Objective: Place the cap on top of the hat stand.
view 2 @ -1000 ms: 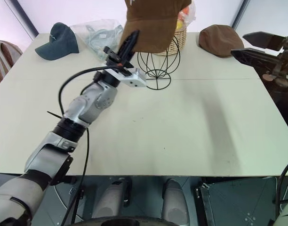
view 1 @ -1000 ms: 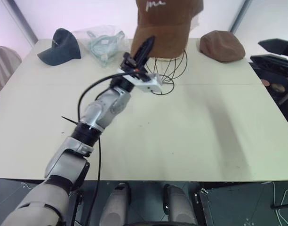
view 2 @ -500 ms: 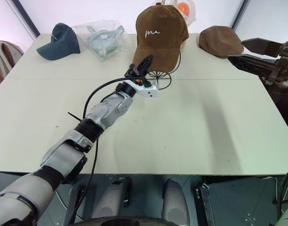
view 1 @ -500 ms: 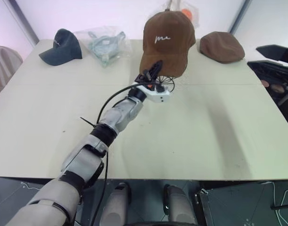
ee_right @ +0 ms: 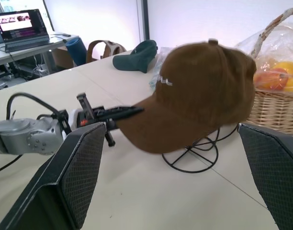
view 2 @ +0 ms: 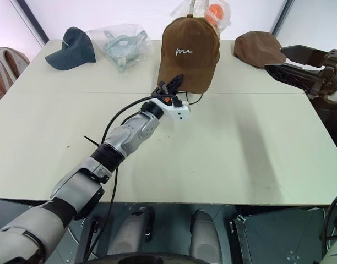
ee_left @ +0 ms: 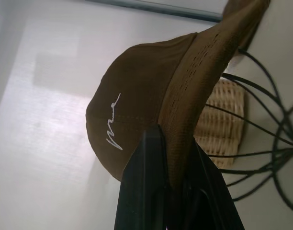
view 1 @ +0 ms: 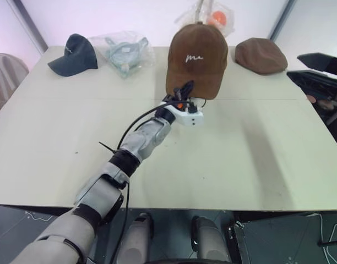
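The rust-brown cap (view 1: 196, 58) with white script is held over the black wire hat stand (ee_right: 194, 158) at the back middle of the table, hiding most of the cage. Only the lower wires and the ring base show beneath it. My left gripper (view 1: 185, 88) reaches in from the near left and is shut on the edge of the cap's brim (ee_left: 177, 129), pointing slightly upward. Out at the table's right edge, my right gripper (view 2: 274, 58) hangs open above the table with nothing in it, facing the cap.
A dark navy cap (view 1: 73, 54) lies at the back left, with a clear bag holding a teal item (view 1: 124, 49) beside it. A brown flat cap (view 1: 260, 55) lies at the back right. A wicker basket of fruit (ee_right: 276, 105) stands behind the stand. The pale table (view 1: 240, 154) stretches toward me.
My left gripper has come down and slightly right with the cap. The cap, held high above the stand before, is now being lowered over the wire cage. The right gripper has stayed put.
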Available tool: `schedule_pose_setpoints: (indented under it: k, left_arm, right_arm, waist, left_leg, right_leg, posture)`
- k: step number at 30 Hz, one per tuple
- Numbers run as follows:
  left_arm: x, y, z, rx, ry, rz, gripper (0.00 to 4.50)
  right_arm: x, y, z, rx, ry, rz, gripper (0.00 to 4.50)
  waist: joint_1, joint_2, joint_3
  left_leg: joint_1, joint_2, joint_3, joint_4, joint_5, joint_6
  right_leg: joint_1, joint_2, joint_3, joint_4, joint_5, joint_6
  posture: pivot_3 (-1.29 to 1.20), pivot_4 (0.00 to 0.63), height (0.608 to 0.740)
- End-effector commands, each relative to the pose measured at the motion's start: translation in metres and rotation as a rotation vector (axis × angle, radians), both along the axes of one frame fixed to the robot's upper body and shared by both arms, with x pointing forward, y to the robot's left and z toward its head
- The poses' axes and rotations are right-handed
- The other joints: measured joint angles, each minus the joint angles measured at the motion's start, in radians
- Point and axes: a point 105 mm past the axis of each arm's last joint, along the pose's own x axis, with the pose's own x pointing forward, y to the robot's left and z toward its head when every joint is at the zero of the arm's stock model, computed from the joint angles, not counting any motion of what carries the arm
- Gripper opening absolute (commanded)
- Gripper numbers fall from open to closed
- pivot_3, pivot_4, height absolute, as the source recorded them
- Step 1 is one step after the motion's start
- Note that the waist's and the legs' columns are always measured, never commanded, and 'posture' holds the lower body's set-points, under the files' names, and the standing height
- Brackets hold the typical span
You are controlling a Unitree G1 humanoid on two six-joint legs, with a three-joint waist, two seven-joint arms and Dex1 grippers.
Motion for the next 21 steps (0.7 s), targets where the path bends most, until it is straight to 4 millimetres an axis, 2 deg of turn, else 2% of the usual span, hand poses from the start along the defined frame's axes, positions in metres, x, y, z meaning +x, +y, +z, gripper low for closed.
schedule_pose_setpoints:
  k: [1, 4, 13, 21]
  left_arm:
    - [-0.005, -0.006, -0.003, 0.008, 0.032, -0.018, 0.01]
    - [-0.004, -0.007, -0.008, 0.016, 0.053, -0.011, 0.01]
    - [-0.005, -0.004, 0.0, 0.024, -0.018, 0.002, 0.01]
    - [-0.005, -0.006, -0.01, 0.077, -0.014, -0.004, 0.01]
  right_arm:
    - [-0.007, 0.001, 0.013, 0.001, -0.064, 0.012, 4.5]
    - [-0.006, 0.002, 0.012, 0.003, -0.064, 0.012, 4.5]
    - [-0.005, 0.004, 0.011, 0.004, -0.058, 0.02, 4.5]
    - [-0.014, 0.006, -0.006, -0.061, 0.022, 0.058, 4.5]
  waist:
    - [-0.001, 0.0, 0.0]
    - [-0.001, 0.0, 0.0]
    - [-0.001, 0.0, 0.0]
    - [-0.001, 0.0, 0.0]
  left_leg:
    - [0.0, 0.0, 0.0, 0.0, 0.0, 0.0]
    - [0.0, 0.0, 0.0, 0.0, 0.0, 0.0]
    - [0.0, 0.0, 0.0, 0.0, 0.0, 0.0]
    - [0.0, 0.0, 0.0, 0.0, 0.0, 0.0]
  right_leg:
    - [0.0, 0.0, 0.0, 0.0, 0.0, 0.0]
    - [0.0, 0.0, 0.0, 0.0, 0.0, 0.0]
    - [0.0, 0.0, 0.0, 0.0, 0.0, 0.0]
    - [0.0, 0.0, 0.0, 0.0, 0.0, 0.0]
  posture:
    - [0.0, 0.15, 0.74]
    - [0.0, 0.15, 0.74]
    - [0.0, 0.15, 0.74]
    - [0.0, 0.15, 0.74]
